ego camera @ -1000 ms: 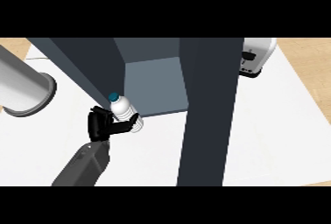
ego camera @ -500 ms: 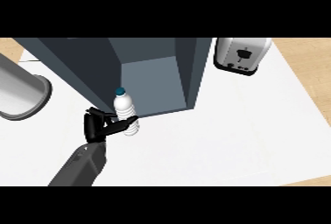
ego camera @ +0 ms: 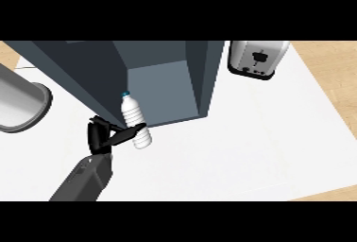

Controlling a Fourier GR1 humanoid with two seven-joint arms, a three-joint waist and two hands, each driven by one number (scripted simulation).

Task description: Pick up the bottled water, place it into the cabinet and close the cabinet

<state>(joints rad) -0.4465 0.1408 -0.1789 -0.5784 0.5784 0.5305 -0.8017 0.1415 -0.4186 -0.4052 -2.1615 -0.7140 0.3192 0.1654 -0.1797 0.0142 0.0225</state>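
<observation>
I've got the left hand (ego camera: pixel 105 135) (black fingers on a grey forearm) curled around the clear plastic water bottle with the blue cap (ego camera: pixel 135 122), gripping it low on the body so the cap end stays free to lead. The bottle is upright with a slight lean, cap toward the dark grey cabinet (ego camera: pixel 105 66). It sits right at the front lip of the open compartment, by the left wall, not yet inside as far as I can tell. Holding it from the outer side makes sense: the fingers stay clear of the cabinet wall while the bottle goes in first.

The cabinet's interior floor (ego camera: pixel 159 92) shows bare, lighter grey, so there's room for the bottle. I can't clearly pick out the door; the dark panel on the right (ego camera: pixel 206 71) may be it or a side wall.

Right hand isn't visible in the head view.

A silver toaster (ego camera: pixel 257 57) sits behind and right of the cabinet, and a grey metal pot (ego camera: pixel 17 106) is at the left, both well apart from the bottle. Everything stands on the white counter (ego camera: pixel 230 156).

My read: mid-placement, push forward next, then release and close up.
</observation>
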